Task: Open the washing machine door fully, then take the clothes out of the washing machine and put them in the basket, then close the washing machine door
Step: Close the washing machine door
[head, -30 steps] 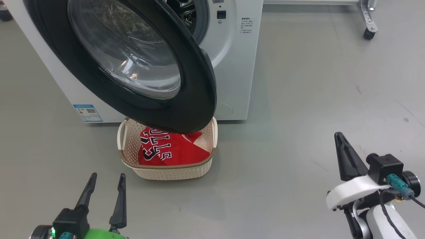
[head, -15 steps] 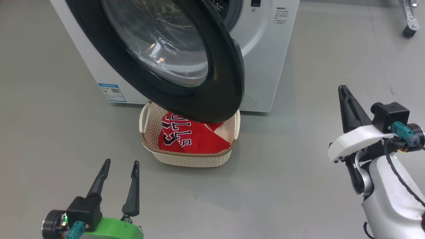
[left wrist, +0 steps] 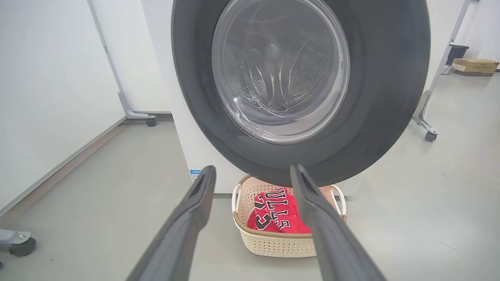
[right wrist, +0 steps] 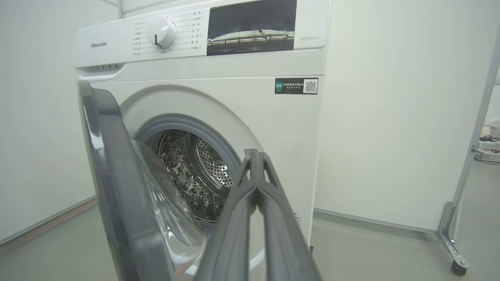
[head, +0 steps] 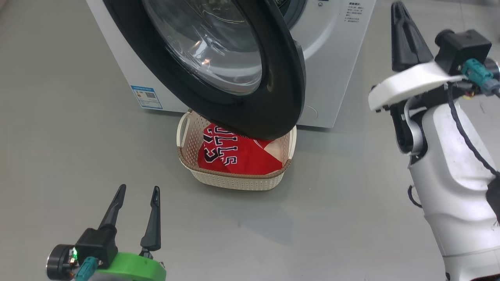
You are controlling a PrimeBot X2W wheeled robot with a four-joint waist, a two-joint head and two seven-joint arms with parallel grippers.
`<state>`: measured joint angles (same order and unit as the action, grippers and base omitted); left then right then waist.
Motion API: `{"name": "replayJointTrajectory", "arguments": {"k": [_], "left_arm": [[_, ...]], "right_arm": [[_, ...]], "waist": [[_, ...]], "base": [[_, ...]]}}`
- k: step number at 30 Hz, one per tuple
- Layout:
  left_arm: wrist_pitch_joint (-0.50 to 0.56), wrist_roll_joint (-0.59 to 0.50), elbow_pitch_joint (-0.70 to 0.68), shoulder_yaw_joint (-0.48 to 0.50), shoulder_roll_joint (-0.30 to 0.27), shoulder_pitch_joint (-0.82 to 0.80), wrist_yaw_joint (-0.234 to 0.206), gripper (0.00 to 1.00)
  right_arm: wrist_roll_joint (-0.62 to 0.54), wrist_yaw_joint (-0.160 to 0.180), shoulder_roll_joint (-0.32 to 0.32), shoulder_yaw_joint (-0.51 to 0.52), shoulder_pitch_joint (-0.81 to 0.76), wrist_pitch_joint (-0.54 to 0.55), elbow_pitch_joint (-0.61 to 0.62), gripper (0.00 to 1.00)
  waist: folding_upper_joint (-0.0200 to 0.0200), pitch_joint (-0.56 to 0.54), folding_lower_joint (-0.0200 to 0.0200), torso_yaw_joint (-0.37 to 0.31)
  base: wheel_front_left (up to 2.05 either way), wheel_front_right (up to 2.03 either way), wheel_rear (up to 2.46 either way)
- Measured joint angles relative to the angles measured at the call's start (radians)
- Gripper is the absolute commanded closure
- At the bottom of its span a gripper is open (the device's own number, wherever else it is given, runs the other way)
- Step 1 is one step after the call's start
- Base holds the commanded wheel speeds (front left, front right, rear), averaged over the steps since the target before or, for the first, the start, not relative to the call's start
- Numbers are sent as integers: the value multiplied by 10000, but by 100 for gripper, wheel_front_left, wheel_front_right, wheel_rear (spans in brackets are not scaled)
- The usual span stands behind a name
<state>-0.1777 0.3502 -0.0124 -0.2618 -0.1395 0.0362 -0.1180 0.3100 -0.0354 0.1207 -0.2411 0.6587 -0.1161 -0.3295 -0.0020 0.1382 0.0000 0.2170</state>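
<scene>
The white washing machine (head: 336, 58) has its black-rimmed door (head: 281, 89) swung partly open over the cream basket (head: 234, 179). Red clothes (head: 242, 156) with black-white lettering lie in the basket (left wrist: 273, 244), and the clothes (left wrist: 279, 214) show again in the left wrist view. My left gripper (head: 136, 192) hovers open and empty above the floor, in front and to the left of the basket. My right gripper (head: 400, 8) is shut and raised to the right of the door; the right wrist view shows its fingers (right wrist: 254, 183) pressed together before the bare steel drum (right wrist: 187, 175). The door (right wrist: 117, 187) stands edge-on there.
The grey floor (head: 332, 203) is open around the basket. A wheeled frame leg (left wrist: 427, 132) stands to the machine's right, another caster (left wrist: 150, 121) to its left. A cardboard box (left wrist: 474, 66) sits far back right. White walls lie behind the machine.
The head camera has shifted, so the machine and basket sit further right and higher. My right gripper has risen well up toward the door's height, still shut. The left gripper stays open and low.
</scene>
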Motion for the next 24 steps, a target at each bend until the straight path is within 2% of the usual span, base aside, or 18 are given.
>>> {"name": "replayJointTrajectory", "arguments": {"k": [5,14,19,24], "left_arm": [[-12,-13,33,-82,33,-186,0,0],[-88,-13,59,-138,107,-298,2,0],[-150,-13,69,-138,171,-425,2,0],[-184,-15,102,-261,224,-586,6,0]], "right_arm": [[-148,-357,-232,-677,941,-52,570,100],[-207,-631,-437,-2096,1129,257,867,100],[-100,-775,-500,-3028,794,709,460,100],[75,-777,-491,-3440,175,972,-205,100]], "waist": [[0,77,0,105],[0,217,0,325],[0,354,0,455],[0,485,0,605]], "base": [[0,0,0],[0,0,0],[0,0,0],[0,0,0]]}}
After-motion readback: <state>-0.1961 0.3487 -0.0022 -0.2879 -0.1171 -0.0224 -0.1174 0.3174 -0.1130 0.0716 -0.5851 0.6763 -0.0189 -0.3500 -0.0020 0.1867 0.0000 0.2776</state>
